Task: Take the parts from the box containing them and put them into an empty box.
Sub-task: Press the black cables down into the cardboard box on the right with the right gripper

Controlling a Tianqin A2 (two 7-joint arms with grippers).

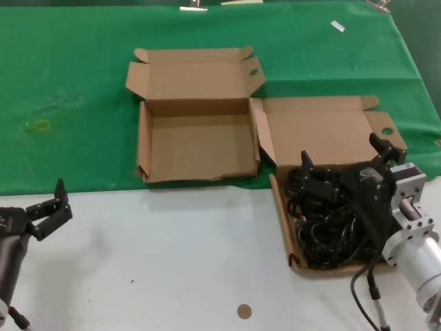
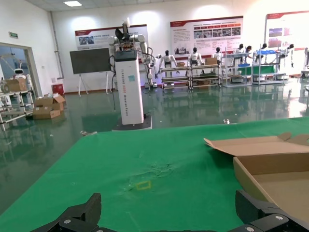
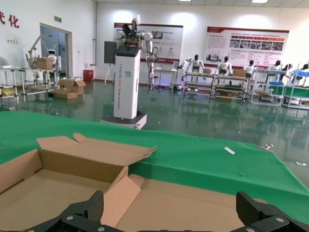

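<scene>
The parts, black coiled power cords (image 1: pixel 329 224), fill the box containing them (image 1: pixel 283 224) at the right, whose lid (image 1: pixel 324 131) lies back open. My right gripper (image 1: pixel 344 157) hangs open just over the far end of the cords, holding nothing. In the right wrist view the right gripper (image 3: pixel 173 210) looks across that lid (image 3: pixel 193 203). The empty box (image 1: pixel 200 141), with a wavy front wall, sits on the green cloth to the left of it and also shows in the right wrist view (image 3: pixel 48 179). My left gripper (image 1: pixel 49 207) stays open low at the left, far from both boxes.
A green cloth (image 1: pixel 69 69) covers the far half of the table and white tabletop (image 1: pixel 172 262) the near half. A small brown disc (image 1: pixel 244 311) lies near the front edge. A yellow tape mark (image 2: pixel 143 184) is on the cloth at the left.
</scene>
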